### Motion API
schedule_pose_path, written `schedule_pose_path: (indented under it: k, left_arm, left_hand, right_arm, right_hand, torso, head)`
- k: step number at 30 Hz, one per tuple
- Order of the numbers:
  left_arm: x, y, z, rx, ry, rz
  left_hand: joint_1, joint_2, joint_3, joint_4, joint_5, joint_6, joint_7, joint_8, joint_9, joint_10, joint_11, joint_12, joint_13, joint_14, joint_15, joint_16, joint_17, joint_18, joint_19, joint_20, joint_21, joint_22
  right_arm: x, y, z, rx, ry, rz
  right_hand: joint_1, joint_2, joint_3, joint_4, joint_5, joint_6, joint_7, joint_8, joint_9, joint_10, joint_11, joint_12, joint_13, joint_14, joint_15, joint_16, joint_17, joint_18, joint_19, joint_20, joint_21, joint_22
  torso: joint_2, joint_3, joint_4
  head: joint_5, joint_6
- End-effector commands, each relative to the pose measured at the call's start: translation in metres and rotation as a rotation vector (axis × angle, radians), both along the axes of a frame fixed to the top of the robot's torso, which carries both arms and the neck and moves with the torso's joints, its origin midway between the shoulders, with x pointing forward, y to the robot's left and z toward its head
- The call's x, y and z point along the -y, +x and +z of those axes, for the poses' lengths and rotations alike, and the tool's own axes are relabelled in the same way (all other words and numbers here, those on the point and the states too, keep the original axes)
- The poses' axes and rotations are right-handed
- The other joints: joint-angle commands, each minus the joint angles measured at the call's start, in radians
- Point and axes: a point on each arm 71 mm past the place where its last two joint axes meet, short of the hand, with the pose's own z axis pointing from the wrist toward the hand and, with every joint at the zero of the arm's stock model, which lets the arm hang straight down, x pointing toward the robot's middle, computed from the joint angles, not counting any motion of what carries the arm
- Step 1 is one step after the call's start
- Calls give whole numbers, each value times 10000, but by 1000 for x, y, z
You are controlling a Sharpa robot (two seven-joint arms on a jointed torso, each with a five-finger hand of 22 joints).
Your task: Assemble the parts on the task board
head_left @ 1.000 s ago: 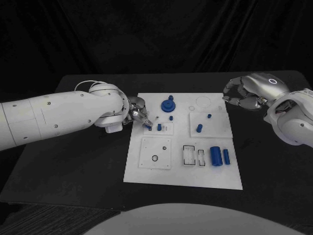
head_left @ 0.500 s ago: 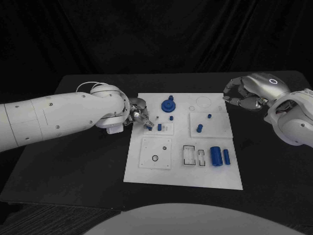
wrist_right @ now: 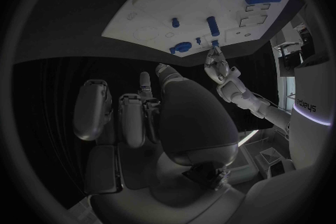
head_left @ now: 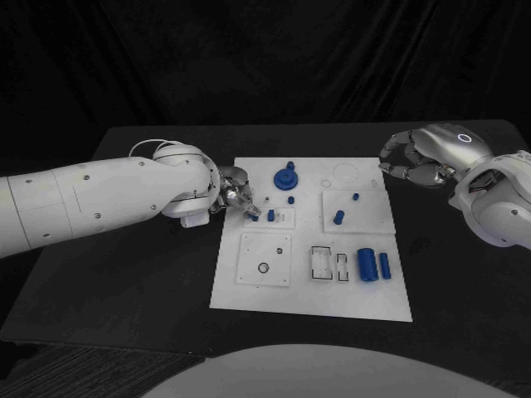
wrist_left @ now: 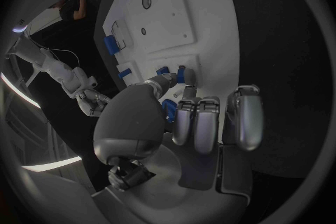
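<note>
Assembly partly complete on task board (head_left: pixel 308 298), left hand (head_left: pixel 233 197) working at far-left block.

Left hand fingers (wrist_left: pixel 183 119) close in around a small blue peg (head_left: pixel 270 215) at the board's far-left block; whether they grip it or only touch it cannot be told. Right hand (head_left: pixel 419 157) hovers off the board's far-right corner, fingers curled in, holding nothing. Judged done: blue gear (head_left: pixel 286 177) seated at the far edge, short pegs (head_left: pixel 338 217) upright in the right block. Judged left: large cylinder (head_left: pixel 366 264) and slim cylinder (head_left: pixel 384 264) lying loose near the right edge of the board, on its white surface. Contact at the left fingertips is hidden.
</note>
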Motion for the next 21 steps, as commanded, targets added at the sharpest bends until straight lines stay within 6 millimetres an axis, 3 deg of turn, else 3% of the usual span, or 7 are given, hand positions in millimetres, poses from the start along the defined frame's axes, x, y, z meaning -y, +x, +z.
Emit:
schedule_pose_path:
  k: [1, 16, 18, 19, 21]
  left_arm:
    - [-1, -2, -4, -136, 32, -70]
    - [-2, -3, -4, -194, 23, -152]
    - [-1, -3, -4, -188, 7, -173]
    - [-1, -2, -4, -184, 0, -177]
    - [0, -2, -4, -175, -11, -182]
  left_hand:
    - [24, 111, 253, -168, 67, -2, -58, -39, 17, 1058, -47, 35, 2633, 1021, -33, 27, 2635, 6, -79, 12, -76, 1687]
    - [-31, 96, 287, -188, -21, 4, -44, -42, 25, 1058, -35, 35, 2633, 1021, -26, 27, 2635, 9, -93, 14, -101, 1683]
    - [-178, 121, 260, -146, -492, 17, -44, -54, 28, 1058, -29, 35, 2633, 1021, -14, 27, 2635, 13, -111, 26, -137, 1680]
    - [-368, 166, 131, -28, -1119, 38, -39, -75, 15, 1058, -17, 35, 2633, 1021, 0, 27, 2635, 14, -112, 32, -153, 1687]
    - [-703, 235, -241, 250, -1881, 13, -7, -226, -133, 1058, 18, 35, 2633, 1021, 17, 27, 2635, 10, -112, 65, -175, 1697]
  right_arm:
    - [1, 0, -1, -30, 64, -144]
    - [0, 0, -2, -75, 70, -150]
    - [1, 0, -2, -85, 65, -158]
    - [1, 0, -2, -88, 63, -160]
    - [1, 0, -2, -91, 61, -164]
  right_hand:
    - [103, 34, 43, -13, 45, 84, -9, -28, -15, 1048, -28, 36, 2629, 775, -2, -48, 1391, -38, 44, -34, -29, 1751]
    - [111, 36, 51, -19, 55, 91, -8, -36, -18, 1048, -27, 36, 2629, 774, -2, -50, 1390, -36, 40, -33, -40, 1748]
    - [111, 36, 51, -19, 55, 91, -8, -36, -18, 1048, -27, 36, 2629, 774, -2, -50, 1390, -36, 40, -33, -40, 1748]
    - [111, 36, 51, -19, 55, 91, -8, -36, -18, 1048, -27, 36, 2629, 774, -2, -50, 1390, -36, 40, -33, -40, 1748]
    - [111, 36, 51, -19, 55, 91, -8, -36, -18, 1048, -27, 36, 2629, 774, -2, -50, 1390, -36, 40, -33, -40, 1748]
  torso:
    - [2, -3, -3]
    - [-7, -8, 4]
    - [-11, -4, 6]
    - [-11, 0, 7]
    - [-8, 0, 7]
  head:
    - [21, -2]
    - [26, -2]
    - [21, -2]
    - [18, -2]
    - [19, -2]
